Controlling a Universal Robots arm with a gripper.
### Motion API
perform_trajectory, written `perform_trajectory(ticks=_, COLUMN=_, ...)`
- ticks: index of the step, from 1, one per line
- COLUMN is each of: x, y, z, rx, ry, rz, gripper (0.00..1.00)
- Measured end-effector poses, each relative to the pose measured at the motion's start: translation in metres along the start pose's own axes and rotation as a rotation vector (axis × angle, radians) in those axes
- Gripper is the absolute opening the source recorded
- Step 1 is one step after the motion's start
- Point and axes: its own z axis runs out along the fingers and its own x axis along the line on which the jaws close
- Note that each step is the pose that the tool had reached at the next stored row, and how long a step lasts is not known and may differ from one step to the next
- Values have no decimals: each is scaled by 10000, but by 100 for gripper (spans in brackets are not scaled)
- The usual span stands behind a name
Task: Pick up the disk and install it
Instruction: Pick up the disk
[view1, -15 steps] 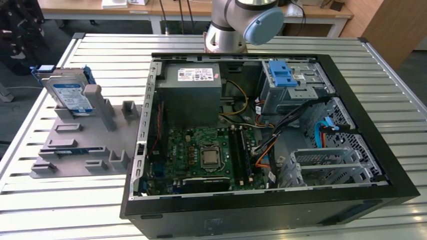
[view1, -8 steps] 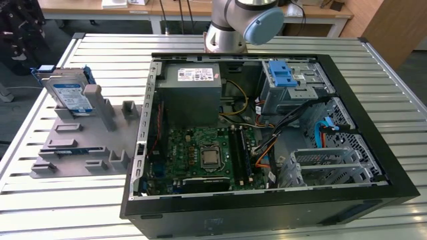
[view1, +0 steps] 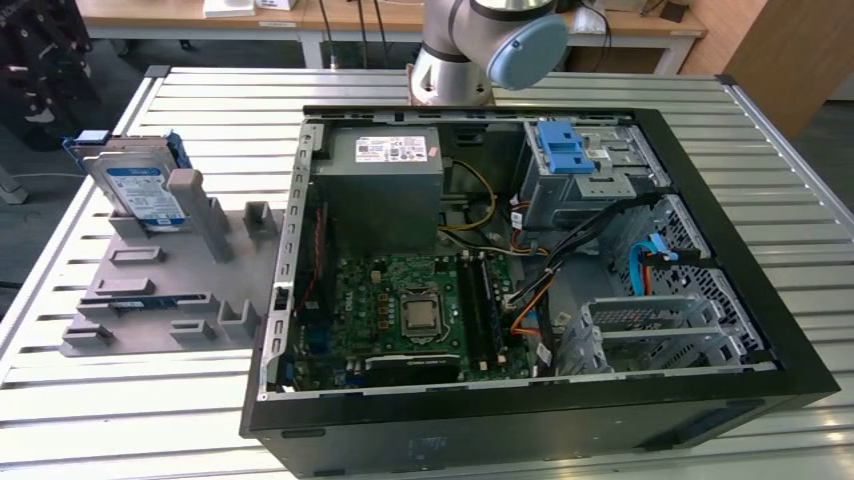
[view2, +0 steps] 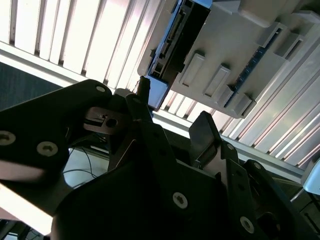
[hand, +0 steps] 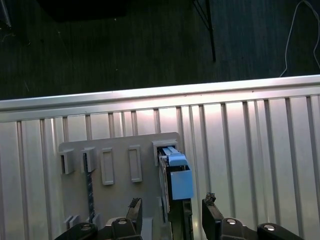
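While the disk (view1: 144, 190) stands on edge in its grey holder (view1: 147, 300) on the counter (view1: 120, 420), the pickup is still to come. The tool (hand: 172, 201) hovers above it, fingers (hand: 211, 212) apart on either side, holding nothing. A grip calls for fingers square to its flat faces.

A pale ribbed metal table (view1: 120, 420) fills the scene, light glaring off its slats; beyond its far edge stand light wooden desks (view1: 160, 15); past its far corner, at the exterior view's right, a wooden cabinet (view1: 787, 50); beside one edge, dark floor (hand: 125, 45) with loose cables (hand: 206, 30).
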Motion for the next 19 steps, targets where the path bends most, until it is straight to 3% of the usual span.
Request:
perform_trajectory(ticks=10, x=3, y=4, z=49, rx=-13, ry=-56, rz=-214, gripper=59)
perform_trajectory(ticks=15, x=3, y=6, z=136, rx=-33, ry=-61, rz=-227, gripper=59)
perform_trajectory(ticks=19, x=-35, y=13, z=205, rx=-31, ry=-16, rz=-226, gripper=59)
